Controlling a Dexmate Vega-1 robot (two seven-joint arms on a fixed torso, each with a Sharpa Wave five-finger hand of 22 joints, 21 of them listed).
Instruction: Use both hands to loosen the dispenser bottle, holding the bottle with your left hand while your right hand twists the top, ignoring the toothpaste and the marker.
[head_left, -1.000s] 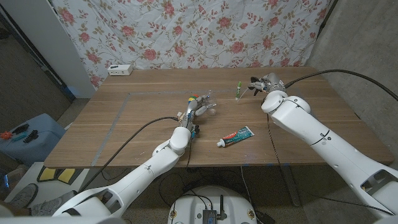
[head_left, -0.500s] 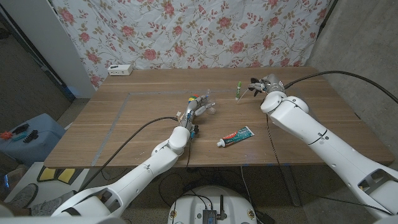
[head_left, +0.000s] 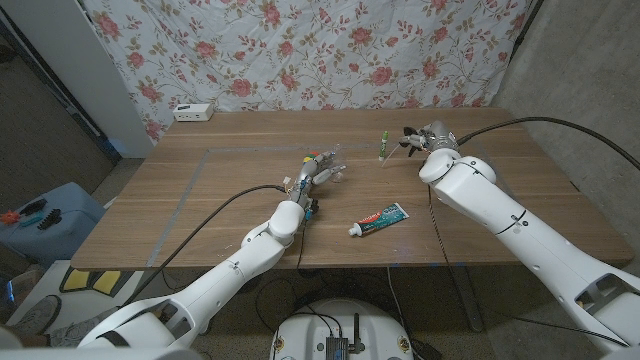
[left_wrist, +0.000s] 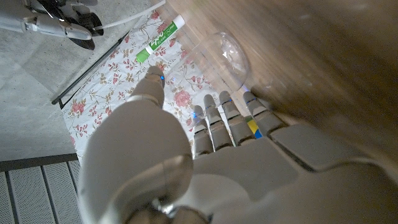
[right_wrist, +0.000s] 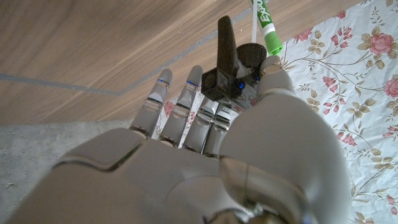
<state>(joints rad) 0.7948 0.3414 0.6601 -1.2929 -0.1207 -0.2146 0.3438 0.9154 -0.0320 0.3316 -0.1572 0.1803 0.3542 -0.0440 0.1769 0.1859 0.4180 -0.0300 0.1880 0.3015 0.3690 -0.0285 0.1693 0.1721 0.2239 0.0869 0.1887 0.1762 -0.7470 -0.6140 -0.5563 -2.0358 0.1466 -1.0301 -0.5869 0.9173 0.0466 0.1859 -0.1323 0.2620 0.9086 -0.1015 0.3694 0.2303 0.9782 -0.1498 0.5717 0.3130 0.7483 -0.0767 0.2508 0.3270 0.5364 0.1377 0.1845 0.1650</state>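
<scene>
left hand (head_left: 318, 170) at dispenser bottle (left_wrist: 219, 55)

Brown wooden table (head_left: 230, 190); white curtain (head_left: 300, 50) patterned with pink roses; clear bottle (left_wrist: 225, 53); green-and-white marker (head_left: 382, 147); toothpaste (head_left: 378, 219) tube in white, red and green; pale grey left hand (left_wrist: 205, 162) and right hand (right_wrist: 186, 168)

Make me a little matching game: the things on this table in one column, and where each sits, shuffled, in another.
Things:
1. toothpaste
2. marker
3. bottle
4. white box

Places:
A. at the left hand's fingers
B. far left corner
C. near the front edge
D. beside the right hand

Pairs: 1-C, 2-D, 3-A, 4-B
</scene>
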